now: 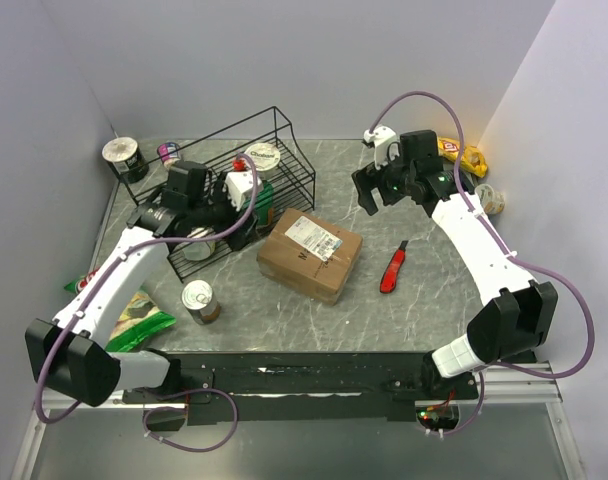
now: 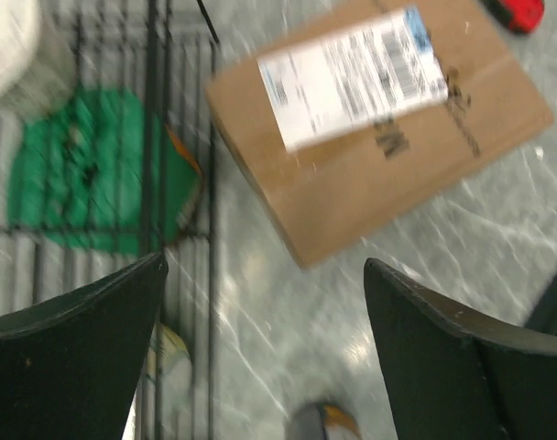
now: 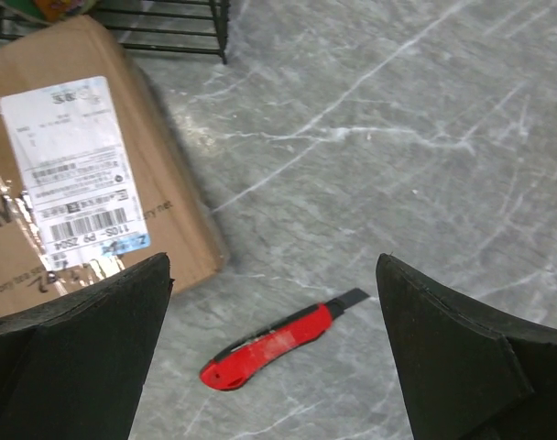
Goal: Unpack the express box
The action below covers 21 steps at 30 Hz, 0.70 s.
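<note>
The express box [image 1: 310, 255] lies flat and closed in the middle of the bench [image 1: 284, 322], label up. The left fingers [image 1: 246, 222] hang spread wide, holding nothing, over the front edge of the black wire basket [image 1: 284, 150], just left of the box and clear of it. The right fingers [image 1: 377, 193] are also spread wide and empty, above bare bench behind the box's right corner, not touching it. A red utility knife [image 1: 392, 270] lies right of the box, apart from it, showing between the right fingers in the wrist view.
</note>
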{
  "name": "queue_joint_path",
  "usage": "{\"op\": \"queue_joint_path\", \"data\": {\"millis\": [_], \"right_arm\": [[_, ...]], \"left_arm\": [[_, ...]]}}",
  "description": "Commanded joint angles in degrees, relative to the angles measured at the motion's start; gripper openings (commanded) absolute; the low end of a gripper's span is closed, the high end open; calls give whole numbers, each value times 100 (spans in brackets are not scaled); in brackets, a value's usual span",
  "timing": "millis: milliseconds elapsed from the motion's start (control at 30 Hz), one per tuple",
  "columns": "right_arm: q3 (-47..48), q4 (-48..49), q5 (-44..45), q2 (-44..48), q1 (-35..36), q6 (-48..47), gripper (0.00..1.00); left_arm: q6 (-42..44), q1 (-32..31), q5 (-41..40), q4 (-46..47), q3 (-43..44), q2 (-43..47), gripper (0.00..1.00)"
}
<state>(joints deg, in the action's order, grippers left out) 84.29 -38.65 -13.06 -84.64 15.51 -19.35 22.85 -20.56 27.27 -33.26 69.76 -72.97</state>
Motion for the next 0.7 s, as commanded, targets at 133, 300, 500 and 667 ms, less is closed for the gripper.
{"op": "queue_joint_path", "data": {"millis": [133,300,500,667], "right_arm": [[211,-2,-408,-167,22,151,97],[175,33,-417,-184,31,195,96],[114,42,-417,-193,31,186,96],[44,51,-338,-228,31,125,96]], "left_arm": [[342,842,420,-1166,21,-296,75],[694,1264,359,-1350,213,-797,61],[844,1519,-291,-851,320,-1290,60],[896,1713,-1056,600,231,-1482,67]]}}
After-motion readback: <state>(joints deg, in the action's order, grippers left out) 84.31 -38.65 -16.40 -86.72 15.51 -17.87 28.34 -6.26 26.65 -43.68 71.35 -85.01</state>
